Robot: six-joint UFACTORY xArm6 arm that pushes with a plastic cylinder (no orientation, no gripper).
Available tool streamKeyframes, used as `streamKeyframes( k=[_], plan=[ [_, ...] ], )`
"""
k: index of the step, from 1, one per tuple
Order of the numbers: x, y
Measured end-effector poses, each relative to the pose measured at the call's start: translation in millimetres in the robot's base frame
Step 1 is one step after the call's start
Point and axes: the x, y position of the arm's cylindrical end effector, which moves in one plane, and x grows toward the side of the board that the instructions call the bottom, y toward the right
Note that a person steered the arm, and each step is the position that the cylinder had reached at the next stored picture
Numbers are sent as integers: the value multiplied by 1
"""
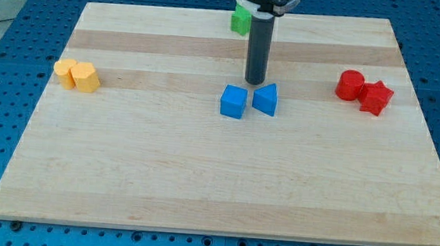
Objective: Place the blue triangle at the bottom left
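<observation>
The small blue triangle block (pixel 266 99) has a slanted top and sits near the middle of the light wooden bench (pixel 199 184), just beside the blue cube block (pixel 233 102). My tip (pixel 255 82) stands just above them. No hand shows.

I could read no text, label, brand, number or sign anywhere: none on the board (pixel 199 184), none on the blocks around it.

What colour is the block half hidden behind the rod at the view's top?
Green: the green block shows in the camera view, behind the rod above my tip.
</observation>
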Motion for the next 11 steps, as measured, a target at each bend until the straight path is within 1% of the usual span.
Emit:
streamKeyframes(
  k=[2, 3, 4, 5, 6, 7, 8, 9, 10, 11],
  plan=[
    [-10, 0],
    [-10, 0],
    [-1, 0],
    [31, 1],
    [46, 16],
    [42, 17],
    [53, 17],
    [88, 19],
    [111, 39],
    [112, 41]
  ],
)
